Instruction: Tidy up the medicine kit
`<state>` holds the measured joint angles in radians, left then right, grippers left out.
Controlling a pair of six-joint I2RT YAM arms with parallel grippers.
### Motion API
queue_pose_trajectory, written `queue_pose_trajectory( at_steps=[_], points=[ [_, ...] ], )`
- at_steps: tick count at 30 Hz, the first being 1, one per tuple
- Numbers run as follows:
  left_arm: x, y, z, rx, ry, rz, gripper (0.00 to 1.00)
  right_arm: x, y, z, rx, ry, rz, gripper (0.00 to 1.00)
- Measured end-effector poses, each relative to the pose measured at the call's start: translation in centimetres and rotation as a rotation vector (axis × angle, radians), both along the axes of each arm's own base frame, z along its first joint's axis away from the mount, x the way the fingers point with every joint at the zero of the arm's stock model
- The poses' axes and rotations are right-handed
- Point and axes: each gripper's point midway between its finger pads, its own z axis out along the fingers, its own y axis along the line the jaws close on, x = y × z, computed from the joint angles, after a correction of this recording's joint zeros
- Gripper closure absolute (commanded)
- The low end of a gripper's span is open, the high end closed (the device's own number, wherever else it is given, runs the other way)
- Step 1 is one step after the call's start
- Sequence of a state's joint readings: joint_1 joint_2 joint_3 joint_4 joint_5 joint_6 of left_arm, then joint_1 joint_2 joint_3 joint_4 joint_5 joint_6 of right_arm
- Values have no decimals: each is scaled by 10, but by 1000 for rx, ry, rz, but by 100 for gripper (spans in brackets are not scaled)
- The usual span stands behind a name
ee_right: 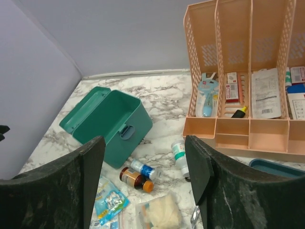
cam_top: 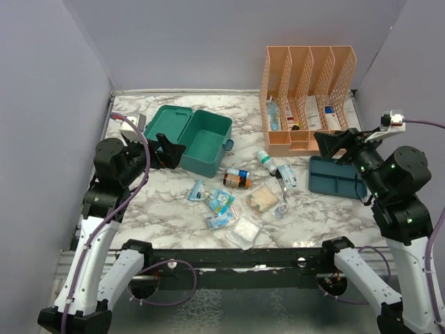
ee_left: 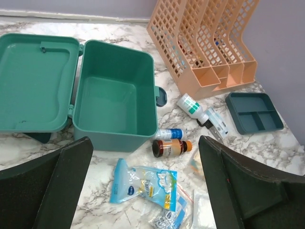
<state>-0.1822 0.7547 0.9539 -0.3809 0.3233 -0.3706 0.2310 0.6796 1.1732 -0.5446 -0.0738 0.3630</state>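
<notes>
Bright, even light from overhead; the open teal-green rectangular plastic box (cam_top: pixel 201 142) casts only a soft, short shadow on the white marble-patterned tabletop (cam_top: pixel 167 198) (faint sheen). The left gripper's black fingers (ee_left: pixel 52 191), close to the lens, look slightly soft.

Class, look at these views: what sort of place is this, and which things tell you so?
Likely a robot lab bench: plain lilac-grey panels enclose a marble-patterned table, where a left arm and right arm flank the open medicine kit.
</notes>
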Motion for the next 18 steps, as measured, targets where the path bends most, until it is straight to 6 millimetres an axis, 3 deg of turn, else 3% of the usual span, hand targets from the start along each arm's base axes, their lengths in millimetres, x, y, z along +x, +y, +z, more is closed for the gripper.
queue_pose_trajectory(
  at_steps=[6, 12, 14, 18],
  points=[
    [-7, -5, 23, -51, -95, -30, 1, -1, 12, -11, -1, 47, 81, 26],
    [-27, -17, 48, -94, -214, -125, 1, -6, 30, -24, 2, 86, 200, 26],
    [-38, -23, 51, -105, -243, -180, 1, -8, 37, -33, 18, 103, 243, 27],
    [-55, -36, 49, -119, -282, -291, 1, -7, 49, -70, 48, 187, 307, 30]
  ],
)
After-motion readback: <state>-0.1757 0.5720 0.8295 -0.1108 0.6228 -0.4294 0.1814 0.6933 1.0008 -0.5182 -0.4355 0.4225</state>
